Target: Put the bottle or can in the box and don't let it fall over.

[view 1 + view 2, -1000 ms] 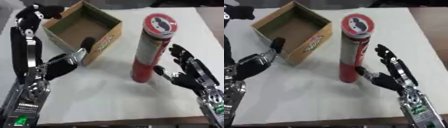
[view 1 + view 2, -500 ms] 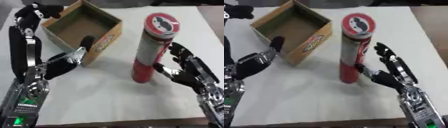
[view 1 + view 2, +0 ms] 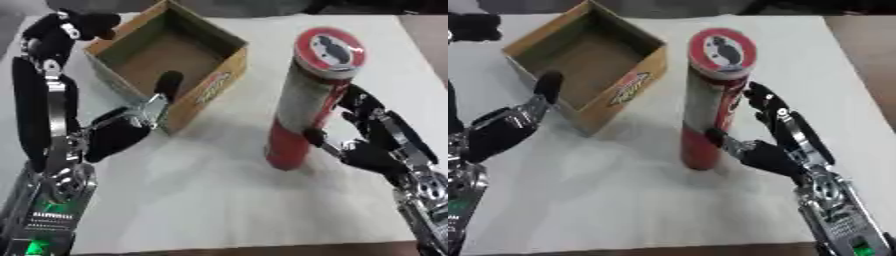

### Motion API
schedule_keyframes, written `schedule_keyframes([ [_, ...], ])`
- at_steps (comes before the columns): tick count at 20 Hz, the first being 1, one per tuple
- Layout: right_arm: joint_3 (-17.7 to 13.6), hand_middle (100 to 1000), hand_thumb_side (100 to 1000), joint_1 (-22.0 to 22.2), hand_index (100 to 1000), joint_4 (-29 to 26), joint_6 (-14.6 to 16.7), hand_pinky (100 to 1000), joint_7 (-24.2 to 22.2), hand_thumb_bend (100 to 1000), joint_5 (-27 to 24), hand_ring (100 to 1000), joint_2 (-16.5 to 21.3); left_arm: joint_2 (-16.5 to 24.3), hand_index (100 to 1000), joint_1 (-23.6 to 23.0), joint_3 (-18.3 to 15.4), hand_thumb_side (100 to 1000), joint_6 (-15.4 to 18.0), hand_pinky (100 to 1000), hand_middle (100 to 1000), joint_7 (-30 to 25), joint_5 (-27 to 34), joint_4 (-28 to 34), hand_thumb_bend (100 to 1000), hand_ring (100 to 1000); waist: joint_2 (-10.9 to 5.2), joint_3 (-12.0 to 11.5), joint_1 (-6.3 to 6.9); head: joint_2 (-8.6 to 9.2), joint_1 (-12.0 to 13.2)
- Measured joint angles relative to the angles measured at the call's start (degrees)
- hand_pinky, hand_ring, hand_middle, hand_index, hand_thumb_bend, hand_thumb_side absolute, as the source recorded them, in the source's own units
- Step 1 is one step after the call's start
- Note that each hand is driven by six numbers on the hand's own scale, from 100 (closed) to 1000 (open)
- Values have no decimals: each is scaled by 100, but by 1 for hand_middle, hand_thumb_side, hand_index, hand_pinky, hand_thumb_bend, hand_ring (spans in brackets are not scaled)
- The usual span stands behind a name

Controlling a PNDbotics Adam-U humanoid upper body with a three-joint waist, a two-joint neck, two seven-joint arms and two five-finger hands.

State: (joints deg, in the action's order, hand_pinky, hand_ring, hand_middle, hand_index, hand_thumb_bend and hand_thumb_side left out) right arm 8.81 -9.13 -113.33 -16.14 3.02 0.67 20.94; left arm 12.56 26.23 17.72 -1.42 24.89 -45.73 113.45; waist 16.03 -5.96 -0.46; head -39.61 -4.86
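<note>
— Standing upright on the white worktop is a tall red can, its round lid with a dark figure on it facing up. Do you see it the same way?

— Yes. It stands to the right of the box and apart from it, with a strip of bare worktop between them. It is not in the box.

— And the box itself?

— An open brown cardboard one, a red and yellow print on the side wall that faces the can. Nothing shows inside it but its brown floor.

— Where is the right hand?

— Just beside the can, on its right. The thumb reaches to the lower red part of the can and seems to touch it; the fingers stand up along the upper part, spread and fairly straight, not wrapped around it. Whether those fingers touch the can I cannot tell.

— So no closed hold on the can?

— None that shows. The hand is open against its side.

— And the left hand?

— It is at the near corner of the box. One straight dark finger rises over the box's near wall, in front of the opening; the other fingers arch up higher, at the box's left corner. It looks relaxed and clasps nothing.

— Anything else in view?

— Black and silver forearms at both lower corners, and the left hand's dark jointed fingers at the upper left, beside the box.
</note>
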Motion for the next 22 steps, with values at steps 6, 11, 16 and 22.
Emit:
schedule_keyframes([
  [6, -14, 934, 401, -109, 1000, 0, -58, 1000, -51, 615, -28, 1000, 0, 0, 688, 3, -57, 472, -13, 628, 504, -10, -62, 0, 537, 618, 35, -28, -6, 51, -5],
  [11, -29, 935, 384, -196, 1000, 0, -61, 1000, -118, 591, -85, 1000, 1, -1, 687, 11, -102, 472, -17, 627, 500, -5, -82, 0, 542, 615, 85, -79, -37, 96, -22],
  [16, -29, 936, 383, -194, 1000, 0, 35, 1000, -254, 554, -96, 1000, 1, -1, 686, 11, -102, 461, 20, 625, 496, 23, -123, 0, 547, 611, 112, -80, -48, 96, -22],
  [22, -28, 937, 358, -194, 1000, 0, 184, 1000, -437, 524, -96, 1000, 1, -1, 685, 10, -102, 457, 86, 624, 494, 84, -128, 0, 550, 609, 125, -86, -69, 96, -22],
])
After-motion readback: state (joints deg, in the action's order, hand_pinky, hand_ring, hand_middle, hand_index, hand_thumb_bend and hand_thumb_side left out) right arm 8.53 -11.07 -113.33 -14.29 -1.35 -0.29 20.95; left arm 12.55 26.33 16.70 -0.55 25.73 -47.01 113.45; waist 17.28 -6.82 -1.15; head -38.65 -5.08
